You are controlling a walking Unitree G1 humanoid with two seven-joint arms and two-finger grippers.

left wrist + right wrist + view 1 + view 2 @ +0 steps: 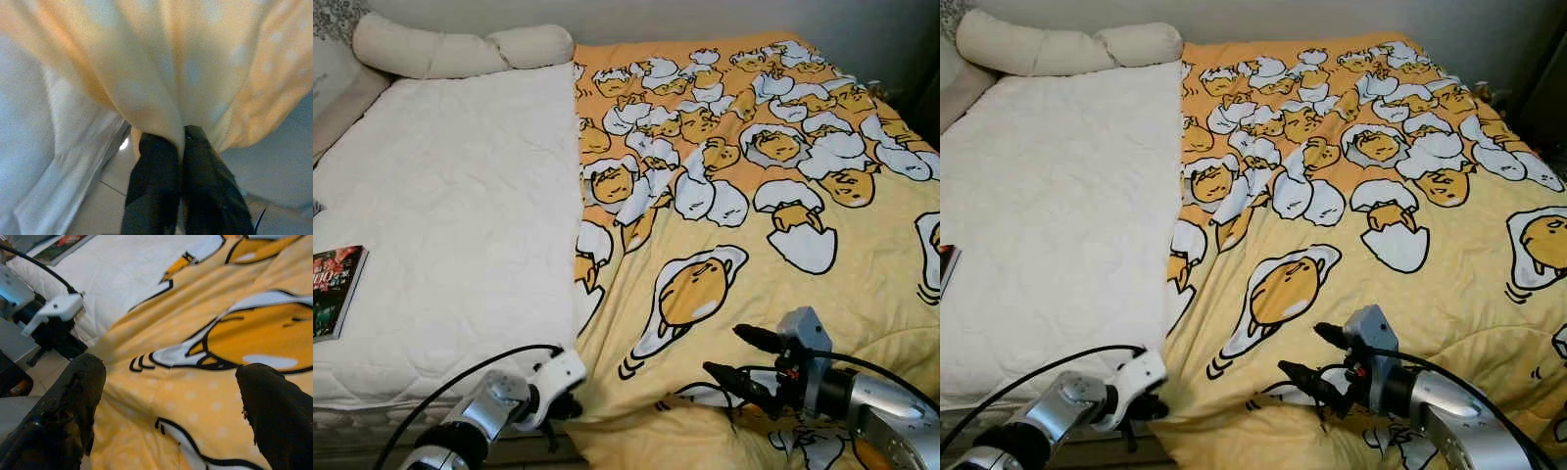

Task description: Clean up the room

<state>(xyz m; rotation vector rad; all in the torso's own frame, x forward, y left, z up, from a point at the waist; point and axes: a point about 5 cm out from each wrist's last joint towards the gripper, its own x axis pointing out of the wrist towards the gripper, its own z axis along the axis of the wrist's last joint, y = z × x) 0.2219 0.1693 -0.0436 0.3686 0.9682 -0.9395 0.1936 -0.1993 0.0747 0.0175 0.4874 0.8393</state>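
Left wrist view: the left gripper (180, 147) is pinched closed on the yellow egg-print duvet (754, 225), seemingly its lower-left corner. The right gripper (742, 354) hovers spread open over the duvet's lower edge. Soft, light, floppy fabric; best gathered at corners.

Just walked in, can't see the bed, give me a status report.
Left gripper shut on yellow blanket at its foot-end corner. Right gripper open above blanket. Blanket covers right half; white mattress bare. Book lies on mattress edge.

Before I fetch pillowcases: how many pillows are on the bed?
2: a long pillow at the head of the bed, a large printed pillow at the left edge. Others may be hidden.
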